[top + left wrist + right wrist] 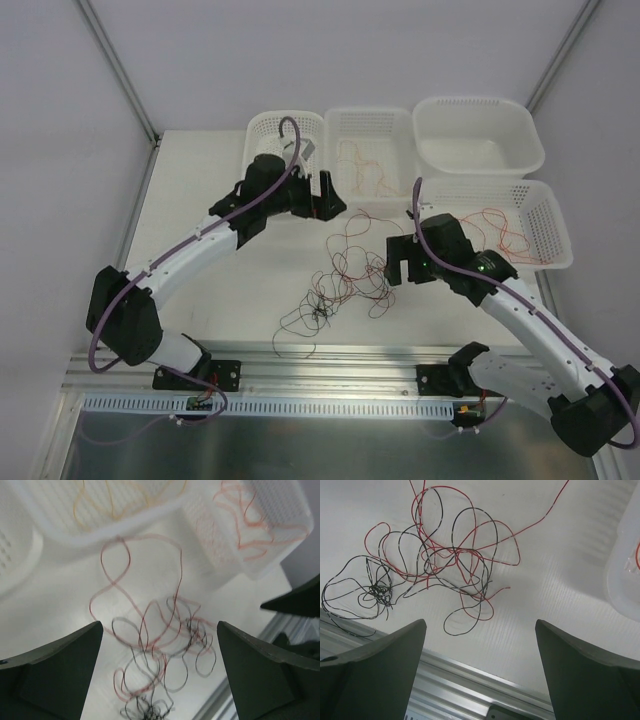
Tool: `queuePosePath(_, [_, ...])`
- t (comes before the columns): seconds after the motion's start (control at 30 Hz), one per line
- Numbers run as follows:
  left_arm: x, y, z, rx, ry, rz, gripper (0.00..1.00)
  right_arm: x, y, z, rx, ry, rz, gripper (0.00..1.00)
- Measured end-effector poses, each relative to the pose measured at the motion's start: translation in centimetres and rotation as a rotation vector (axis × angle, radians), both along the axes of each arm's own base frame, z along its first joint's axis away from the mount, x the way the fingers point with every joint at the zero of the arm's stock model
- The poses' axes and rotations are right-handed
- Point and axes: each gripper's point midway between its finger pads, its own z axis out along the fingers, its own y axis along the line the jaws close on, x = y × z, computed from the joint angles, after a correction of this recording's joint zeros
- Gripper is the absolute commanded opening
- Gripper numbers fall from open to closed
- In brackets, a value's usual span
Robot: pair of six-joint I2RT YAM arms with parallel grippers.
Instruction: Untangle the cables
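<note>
The cables (343, 272) lie as a loose tangle of dark red, bright red and black wires on the white table (200, 200), with a tight black clump (316, 312) at the near left end. My left gripper (327, 198) hovers open just behind the tangle, beside the baskets, holding nothing. In the left wrist view the cables (155, 645) lie below the left gripper (159, 626). My right gripper (398, 262) is open and empty at the tangle's right edge. In the right wrist view the cables (445, 565) and the black clump (377, 591) lie beyond the right gripper (480, 623).
Four white baskets line the back and right: a small one (262, 128), a middle one (368, 118) holding an orange wire (362, 172), a deep tub (480, 110), and a right one (553, 225) holding a red-orange wire (497, 225). An aluminium rail (330, 365) borders the near edge.
</note>
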Motion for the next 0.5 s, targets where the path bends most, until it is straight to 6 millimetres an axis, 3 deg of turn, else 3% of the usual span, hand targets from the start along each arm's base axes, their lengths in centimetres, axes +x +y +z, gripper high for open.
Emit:
queuePosePath(0.17, [-7.3, 1.1, -10.6, 0.146, 0.259, -0.055, 0.99, 0.9, 1.4, -0.4, -0.006, 0.051, 0.030, 0.91])
queuePosePath(0.27, [-10.6, 2.0, -14.3, 0.196, 0.364, -0.059, 0.99, 1.8, 2.5, 0.0, 0.006, 0.063, 0.045, 0.91])
queuePosePath(0.4, [-13.4, 3.0, -16.7, 0.229, 0.447, -0.044, 0.99, 3.5, 4.1, 0.2, 0.031, 0.063, 0.048, 0.91])
queuePosePath(0.5, [-13.2, 3.3, -17.1, 0.229, 0.459, -0.012, 0.99, 4.5, 5.0, -0.3, 0.046, 0.081, 0.023, 0.91])
